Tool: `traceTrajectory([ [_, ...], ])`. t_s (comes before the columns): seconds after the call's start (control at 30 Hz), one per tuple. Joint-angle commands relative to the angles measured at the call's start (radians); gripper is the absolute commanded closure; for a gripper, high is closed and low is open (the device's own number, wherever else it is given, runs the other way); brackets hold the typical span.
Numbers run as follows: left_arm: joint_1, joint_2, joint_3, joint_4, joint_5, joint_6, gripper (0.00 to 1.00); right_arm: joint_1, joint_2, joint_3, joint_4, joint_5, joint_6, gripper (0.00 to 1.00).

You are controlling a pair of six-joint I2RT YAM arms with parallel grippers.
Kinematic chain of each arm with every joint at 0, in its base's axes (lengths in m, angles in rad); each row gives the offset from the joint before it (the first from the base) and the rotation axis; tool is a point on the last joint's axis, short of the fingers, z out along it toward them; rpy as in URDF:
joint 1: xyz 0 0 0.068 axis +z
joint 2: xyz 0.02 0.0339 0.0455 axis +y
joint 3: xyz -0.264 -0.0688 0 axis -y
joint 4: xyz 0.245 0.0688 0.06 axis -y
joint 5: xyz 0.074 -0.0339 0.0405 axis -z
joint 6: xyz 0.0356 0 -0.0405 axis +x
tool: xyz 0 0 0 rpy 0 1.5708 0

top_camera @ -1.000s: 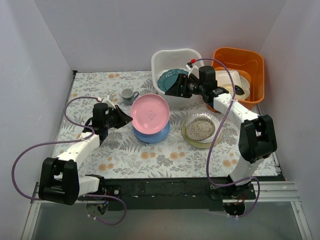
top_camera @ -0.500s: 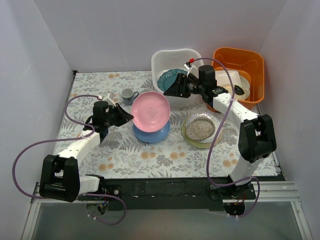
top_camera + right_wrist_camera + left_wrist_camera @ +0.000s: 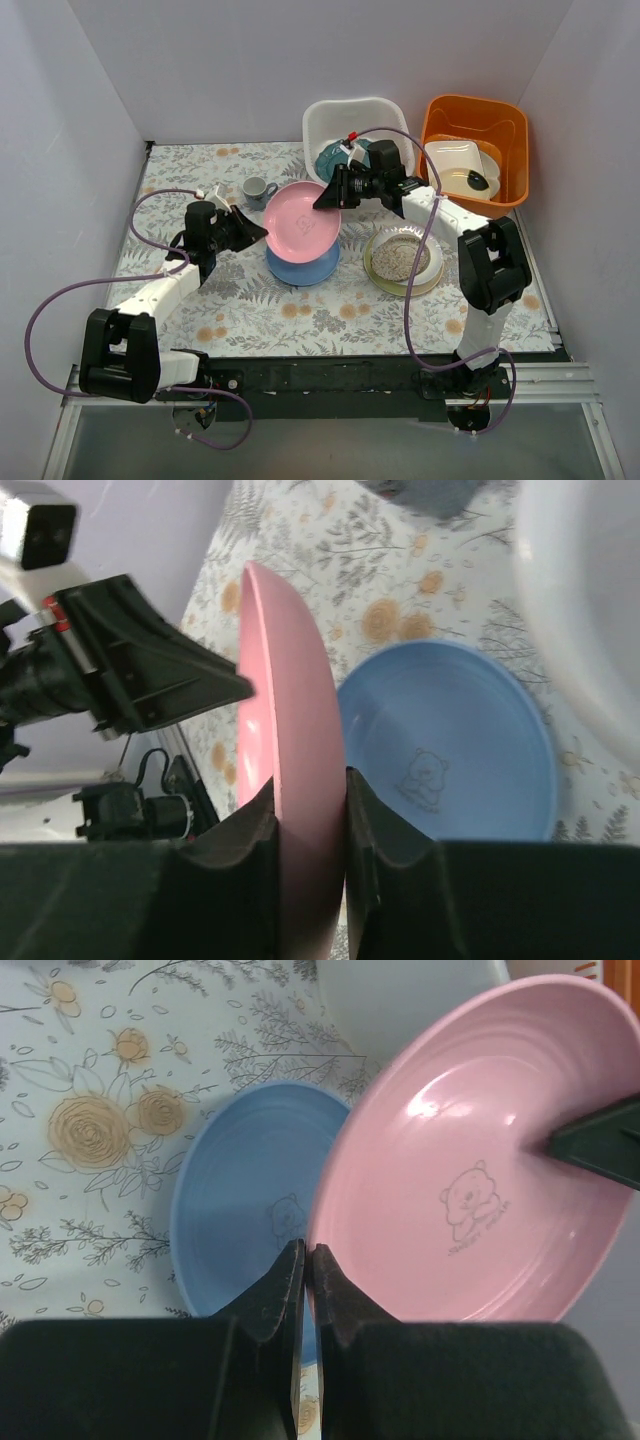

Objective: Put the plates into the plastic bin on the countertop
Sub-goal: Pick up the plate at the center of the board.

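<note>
Pink plate (image 3: pixel 300 222) is tipped up on edge over the blue plate (image 3: pixel 302 270), just in front of the bin (image 3: pixel 345 102), and it's pinched from both sides. The left gripper (image 3: pixel 262 233) is clamped tight on the left rim, and the right gripper (image 3: pixel 326 198) has its fingers (image 3: pixel 240 870) snug on either face of the opposite rim. Looks like a mid-air handover to me, so I'd guess the left needs to let go cleanly before the right swings the plate back and lowers it into the bin onto the teal plate (image 3: pixel 335 158) in there.
</note>
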Motion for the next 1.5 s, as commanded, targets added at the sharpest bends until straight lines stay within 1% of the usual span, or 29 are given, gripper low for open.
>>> traceTrajectory([
  [0.0, -0.001, -0.038, 0.026, 0.041, 0.019, -0.003, 1.00, 0.001, 0.000, 0.045, 0.015, -0.052, 0.010, 0.86],
  [0.1, -0.001, -0.041, 0.024, 0.038, 0.014, -0.003, 1.00, 0.001, -0.001, 0.050, 0.013, -0.051, 0.008, 0.95],
  [0.2, -0.001, -0.043, 0.023, 0.038, 0.016, -0.001, 1.00, 0.001, 0.000, 0.050, 0.015, -0.052, 0.008, 0.99],
  [0.37, -0.003, -0.046, 0.023, 0.036, 0.014, 0.002, 0.99, 0.001, -0.002, 0.048, 0.015, -0.052, 0.008, 0.99],
  [0.4, -0.003, -0.046, 0.021, 0.033, 0.014, 0.000, 0.95, 0.002, -0.002, 0.048, 0.015, -0.052, 0.008, 0.99],
  [0.47, -0.001, -0.049, 0.020, 0.035, 0.011, 0.002, 0.93, 0.001, -0.002, 0.048, 0.019, -0.054, 0.011, 0.99],
  [0.5, -0.003, -0.051, 0.018, 0.035, 0.010, 0.003, 0.91, 0.002, -0.002, 0.050, 0.021, -0.056, 0.013, 0.99],
  [0.53, -0.001, -0.052, 0.017, 0.035, 0.007, 0.002, 0.82, 0.002, 0.000, 0.050, 0.022, -0.056, 0.013, 0.99],
  [0.6, -0.003, -0.057, 0.017, 0.033, 0.008, 0.003, 0.77, 0.001, 0.002, 0.051, 0.024, -0.057, 0.014, 0.99],
  [0.63, -0.001, -0.057, 0.015, 0.032, 0.002, 0.005, 0.72, 0.001, 0.002, 0.051, 0.024, -0.059, 0.017, 0.99],
  [0.67, -0.003, -0.061, 0.014, 0.032, -0.002, 0.003, 0.57, 0.001, 0.002, 0.051, 0.029, -0.060, 0.017, 0.99],
  [0.73, -0.003, -0.067, 0.012, 0.032, -0.004, 0.005, 0.40, 0.001, -0.003, 0.048, 0.038, -0.065, 0.019, 0.99],
  [0.77, -0.003, -0.069, 0.009, 0.030, -0.004, 0.006, 0.21, 0.001, -0.005, 0.042, 0.045, -0.063, 0.023, 0.99],
  [0.8, -0.001, -0.071, 0.009, 0.027, -0.007, 0.006, 0.14, 0.001, -0.009, 0.042, 0.049, -0.062, 0.023, 0.99],
  [0.87, -0.001, -0.075, 0.011, 0.025, -0.016, 0.008, 0.04, 0.002, -0.014, 0.044, 0.047, -0.057, 0.023, 0.99],
  [0.9, -0.003, -0.077, 0.011, 0.025, -0.019, 0.012, 0.02, 0.001, -0.015, 0.048, 0.044, -0.051, 0.022, 0.99],
  [1.07, -0.003, -0.066, 0.040, 0.010, -0.025, 0.022, 0.02, -0.002, -0.008, 0.062, 0.026, -0.036, 0.011, 0.99],
  [1.2, -0.003, -0.083, 0.035, 0.009, -0.027, 0.020, 0.02, -0.011, 0.020, 0.099, 0.012, -0.026, 0.010, 0.99],
  [1.47, -0.003, -0.161, -0.008, 0.030, -0.038, 0.034, 0.02, -0.050, 0.121, 0.283, -0.085, 0.006, -0.019, 0.99],
])
